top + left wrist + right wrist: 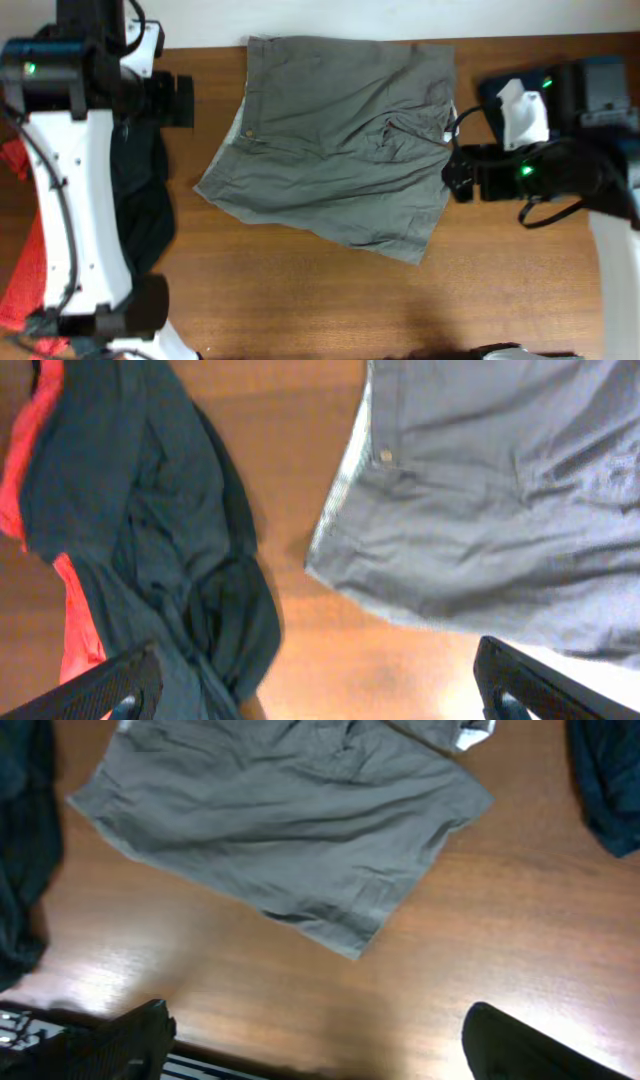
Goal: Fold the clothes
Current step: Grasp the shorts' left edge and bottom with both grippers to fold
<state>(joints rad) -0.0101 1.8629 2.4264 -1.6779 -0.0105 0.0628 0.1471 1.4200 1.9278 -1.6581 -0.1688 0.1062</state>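
On the wooden table (300, 300), the far left edge at about 8 o'clock holds a red mesh-like garment (25, 270), partly under the left arm. Just beside it, at 9 o'clock, lies a crumpled black garment (145, 210); in the left wrist view the two overlap, with red showing along the black one's outer side.

The left arm's white links run from 7 o'clock up to 10 o'clock, where the wrist turns toward 3 o'clock. The left gripper (320, 680) hangs above the table with its fingers spread wide and nothing between them. Under it are the black garment and the near corner of the shorts.

The grey-brown shorts (335, 140) lie spread and creased from the centre up to 12 o'clock. Their waistband edge faces 9 o'clock, with a small button (247, 133) and a strip of pale lining showing there. Nothing is holding them.

At 2 o'clock a navy garment (610, 780) lies partly under the right arm. That arm enters from 4 o'clock and points toward 9 o'clock at the shorts' right edge. The right gripper (325, 1040) is wide open and empty, raised clear of the cloth.
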